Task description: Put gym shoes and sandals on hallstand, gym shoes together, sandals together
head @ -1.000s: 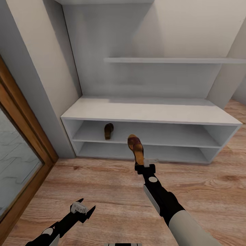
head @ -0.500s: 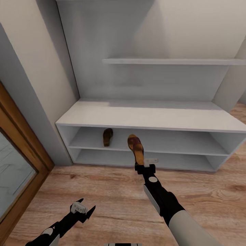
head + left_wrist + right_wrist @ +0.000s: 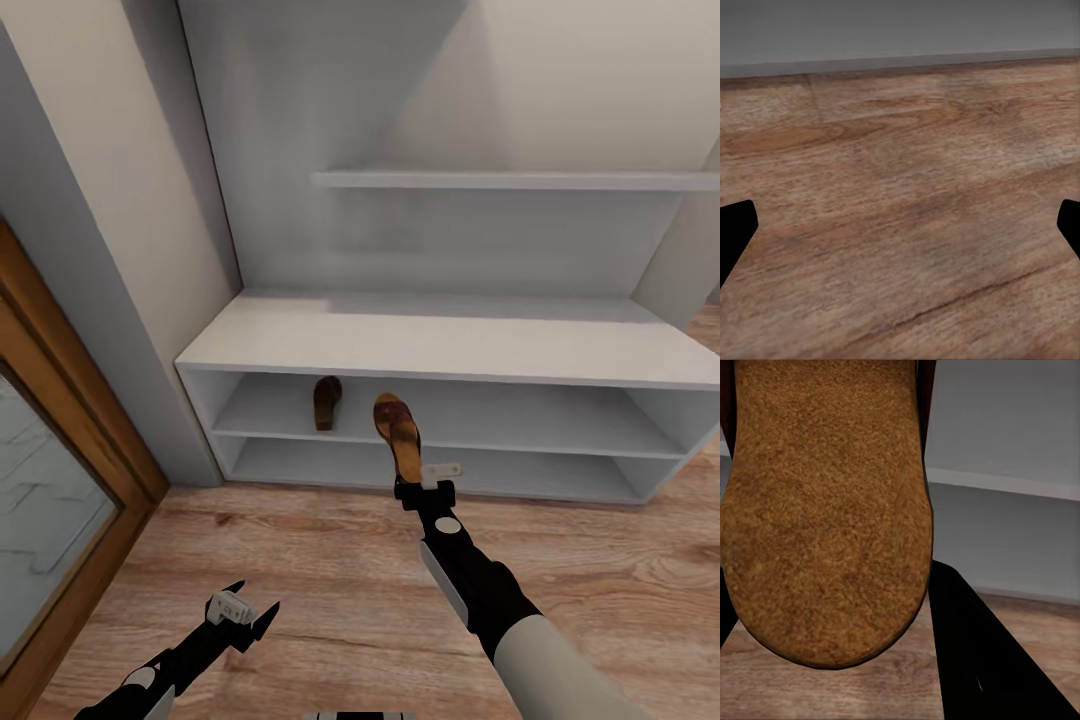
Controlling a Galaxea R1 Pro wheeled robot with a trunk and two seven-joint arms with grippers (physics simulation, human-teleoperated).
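I am carrying a sandal (image 3: pixel 397 432) in my right hand (image 3: pixel 420 487), pinched at its heel end so that it stands nearly upright, toe up, in front of the hallstand (image 3: pixel 440 340). In my right wrist view the tan insole of the sandal (image 3: pixel 825 510) is right up against the lens, with one dark finger (image 3: pixel 975 652) alongside it. The other sandal (image 3: pixel 327 401) already lies on the hallstand's upper shelf tier, toward its left part. The one I hold is out in front of that same tier's opening and just to the right of its mate, not yet inside.

To do this step well, I judge I should tip the sandal forward until its sole is level, slide it toe-first into the upper tier, and set it down right beside the resting sandal, close but without knocking it. The opening is low, so the strap and my fingers need to pass under the hallstand's top. I would let go only once the sole sits flat.

My left hand (image 3: pixel 240 615) hangs low over the corridor floor (image 3: pixel 300 540), well back from the hallstand, fingers spread and holding nothing. The gym shoes are for later.
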